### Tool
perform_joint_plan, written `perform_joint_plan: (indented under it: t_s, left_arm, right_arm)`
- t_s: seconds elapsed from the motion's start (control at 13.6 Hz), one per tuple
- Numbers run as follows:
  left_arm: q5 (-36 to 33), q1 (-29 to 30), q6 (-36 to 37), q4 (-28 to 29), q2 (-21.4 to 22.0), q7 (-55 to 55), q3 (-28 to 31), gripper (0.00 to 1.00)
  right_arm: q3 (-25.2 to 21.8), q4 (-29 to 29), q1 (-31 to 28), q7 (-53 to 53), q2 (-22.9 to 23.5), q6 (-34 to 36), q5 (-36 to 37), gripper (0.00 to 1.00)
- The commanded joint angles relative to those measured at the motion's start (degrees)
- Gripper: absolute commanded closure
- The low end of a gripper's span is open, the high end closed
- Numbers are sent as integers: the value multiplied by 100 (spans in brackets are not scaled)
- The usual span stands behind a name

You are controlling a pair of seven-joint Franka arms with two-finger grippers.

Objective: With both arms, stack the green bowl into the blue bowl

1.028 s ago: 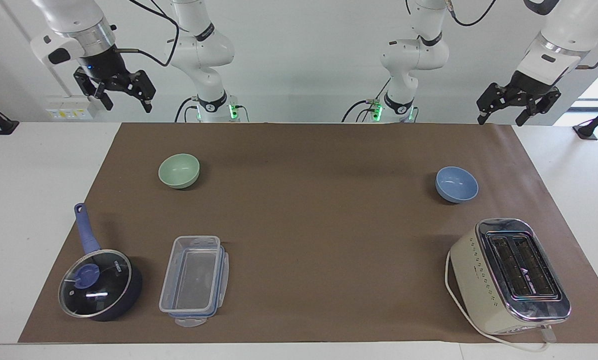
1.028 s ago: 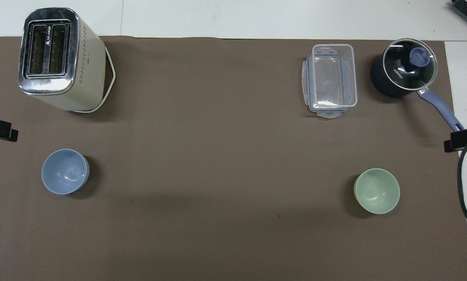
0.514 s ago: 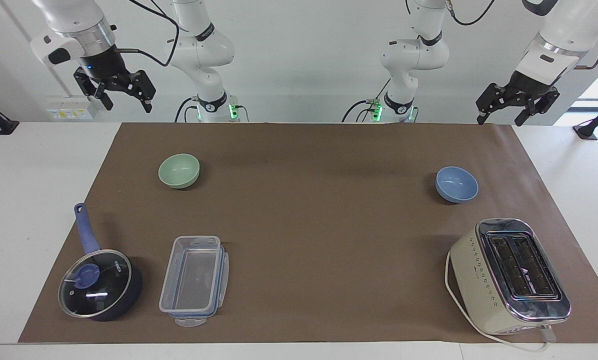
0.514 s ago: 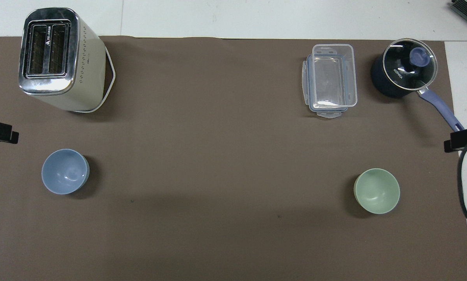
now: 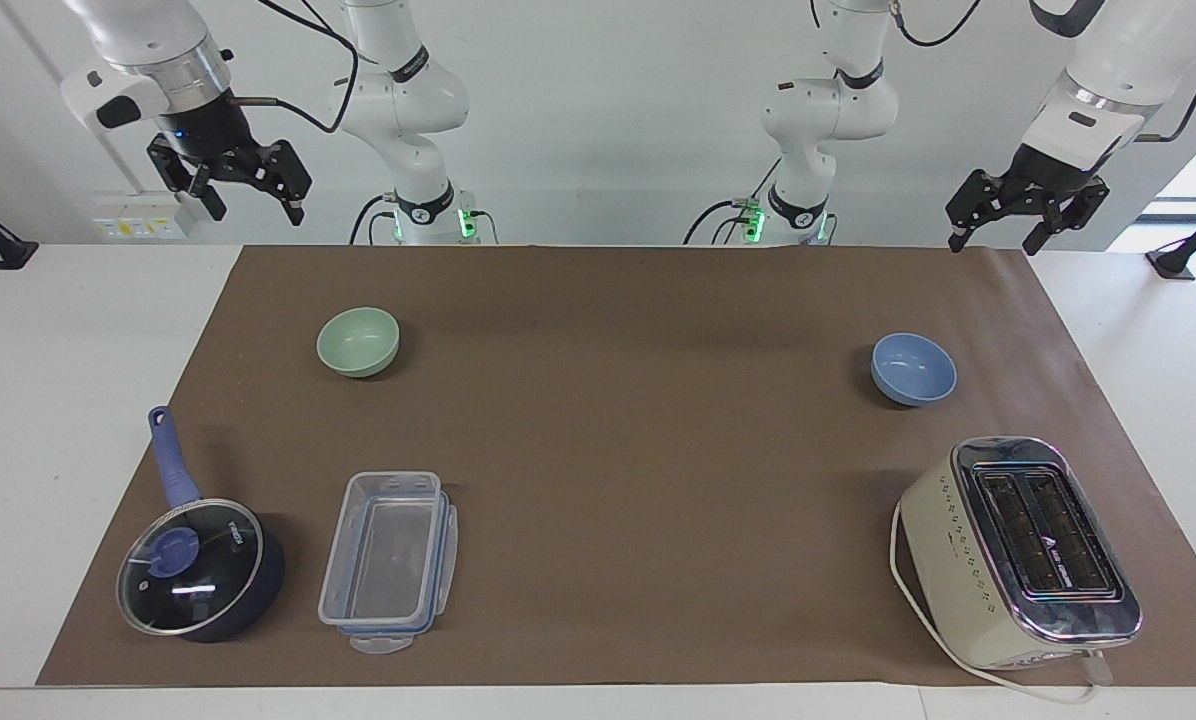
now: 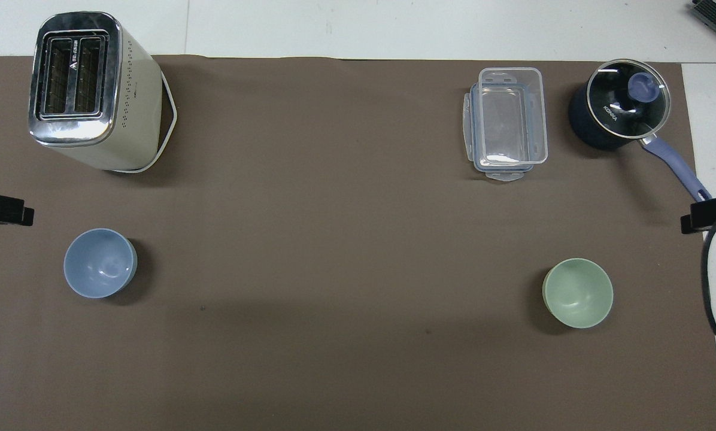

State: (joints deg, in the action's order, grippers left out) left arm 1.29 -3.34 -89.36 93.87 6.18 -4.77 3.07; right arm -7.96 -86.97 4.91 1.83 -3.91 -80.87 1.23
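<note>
cut off: overhead, only a dark tip of each arm is showing
left claw (image 5: 993,212): hanging wide, empty, over the counter's (image 5: 78,330) edge
right claw (image 5: 230,187): hanging wide, empty, likewise

A cream toaster (image 5: 1018,550) is set on the brown mat (image 5: 638,470) at the left arm's end of the counter (image 5: 58,330). At the right arm's end, a clear lidded container (image 5: 388,560) is placed beside a dark blue lidded saucepan (image 5: 198,565).

green bowl (image 5: 358,341): upright, right arm's end | blue bowl (image 5: 913,368): upright, left arm's end
</note>
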Motion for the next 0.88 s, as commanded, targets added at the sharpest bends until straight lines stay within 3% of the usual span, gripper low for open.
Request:
perform_joint_plan:
  t_s: [0.0, 0.44, 0.81]
  left_arm:
    - [47, 227, -301, 438, 243, -216, -17, 0]
    - [249, 737, -959, 1246, 235, -1007, -17, 0]
    - [468, 1133, -1943, 2177, 191, -1728, -17, 0]
  right_arm:
    - [-4, -128, -42, -122, -119, -8, -43, 0]
    - [-4, -136, -42, -122, -110, -8, -43, 0]
    - [-4, -128, -42, -122, -119, -8, -43, 0]
